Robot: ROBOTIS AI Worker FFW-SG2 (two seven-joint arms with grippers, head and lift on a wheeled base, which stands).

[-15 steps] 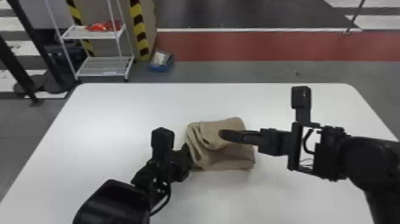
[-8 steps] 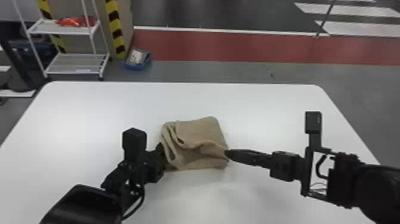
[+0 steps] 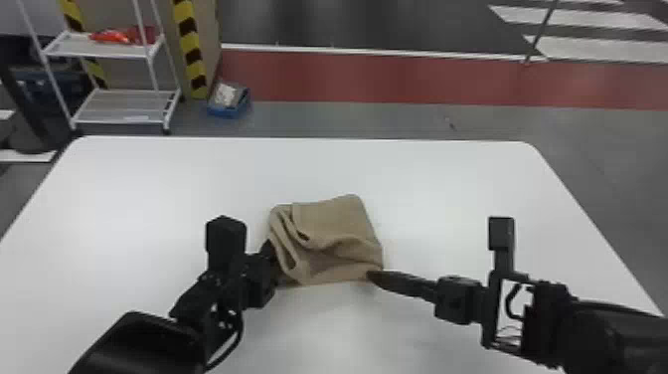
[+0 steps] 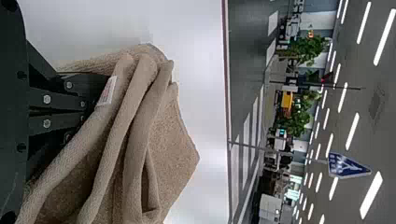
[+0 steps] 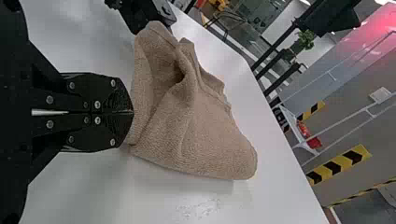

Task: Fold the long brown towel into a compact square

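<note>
The white, flat tabletop point(image 3: 149, 199) bears the brown cloth towel point(image 3: 338, 219), bunched between the jaws, seemingly mostly folded, needing squaring. Black right jaws point(image 3: 375, 277) are clenched at its edge; black left jaws point(image 3: 271, 251) grasp it.

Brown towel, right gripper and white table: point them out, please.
Brown towel point(image 3: 333, 219): head view, on its upper layer.
Right gripper point(image 5: 132, 112): right wrist view, between the tips of its jaws.
White table point(image 3: 124, 209): head view, on the left part of its top.

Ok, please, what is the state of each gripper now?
Left gripper: closed on the towel, tips hidden in it.
Right gripper: closed at the towel's edge; grip cannot be told.
</note>
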